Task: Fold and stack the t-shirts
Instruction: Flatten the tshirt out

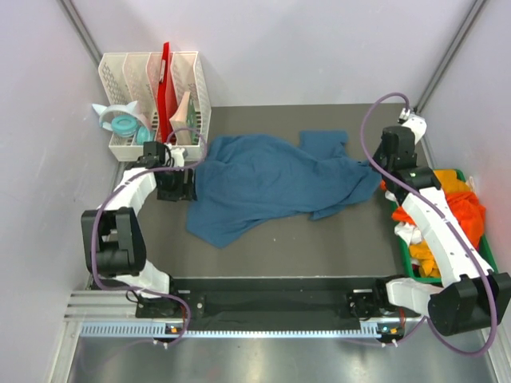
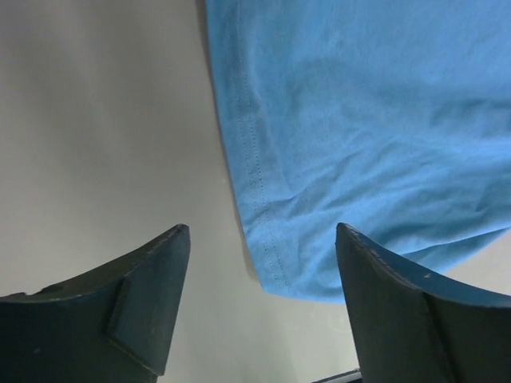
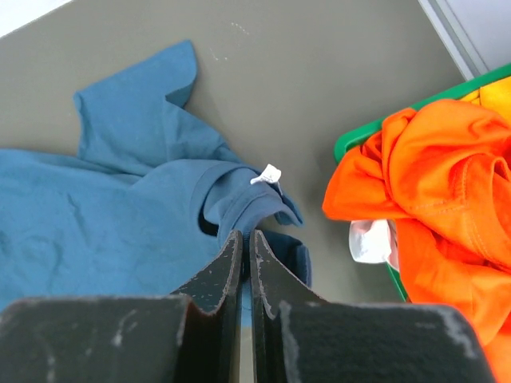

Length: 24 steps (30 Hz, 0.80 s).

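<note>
A large teal-blue t-shirt [image 1: 271, 183] lies crumpled across the middle of the dark table. My left gripper [image 1: 188, 185] is open at the shirt's left edge. In the left wrist view the hemmed corner of the shirt [image 2: 359, 144] lies between and beyond the open gripper [image 2: 262, 227]. My right gripper [image 1: 386, 171] is at the shirt's right end. In the right wrist view the right gripper [image 3: 246, 233] is shut with a strip of blue fabric pinched near the collar [image 3: 239, 199] and its white tag [image 3: 268, 174]. Orange t-shirts [image 1: 451, 207] fill the bin and also show in the right wrist view [image 3: 431, 175].
A green plastic bin [image 1: 464, 171] stands at the table's right edge, its rim showing in the right wrist view [image 3: 351, 140], with a bit of white fabric [image 3: 369, 242] in it. A white slotted rack [image 1: 156, 96] and a teal object [image 1: 120, 124] stand at the back left.
</note>
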{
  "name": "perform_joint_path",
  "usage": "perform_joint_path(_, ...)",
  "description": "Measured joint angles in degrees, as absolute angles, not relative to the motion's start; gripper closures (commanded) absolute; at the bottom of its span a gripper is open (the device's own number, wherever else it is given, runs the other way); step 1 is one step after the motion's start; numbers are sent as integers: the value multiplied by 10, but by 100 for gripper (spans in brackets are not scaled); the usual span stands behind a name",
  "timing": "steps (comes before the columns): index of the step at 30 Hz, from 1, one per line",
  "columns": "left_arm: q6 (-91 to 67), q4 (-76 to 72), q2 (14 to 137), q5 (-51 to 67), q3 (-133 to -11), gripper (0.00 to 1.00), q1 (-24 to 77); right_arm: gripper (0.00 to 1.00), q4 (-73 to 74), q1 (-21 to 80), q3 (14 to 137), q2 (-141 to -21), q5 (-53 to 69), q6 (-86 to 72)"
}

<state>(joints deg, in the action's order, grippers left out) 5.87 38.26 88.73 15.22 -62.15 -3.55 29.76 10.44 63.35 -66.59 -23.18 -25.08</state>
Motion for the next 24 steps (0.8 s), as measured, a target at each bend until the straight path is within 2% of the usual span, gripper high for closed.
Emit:
perform_joint_path(10, 64, 369, 964, 149, -585, 30, -21, 100, 299, 104, 614, -659, -232, -251)
perform_joint_path(14, 64, 363, 967, 140, -585, 35, -19, 100, 298, 104, 614, -659, -233, -251)
perform_joint_path(20, 64, 356, 976, 112, -590, 66, -19, 100, 294, 104, 603, -659, -233, -254)
perform_joint_path(24, 66, 347, 978, 98, -590, 76, -20, 100, 291, 104, 595, -659, -233, -256)
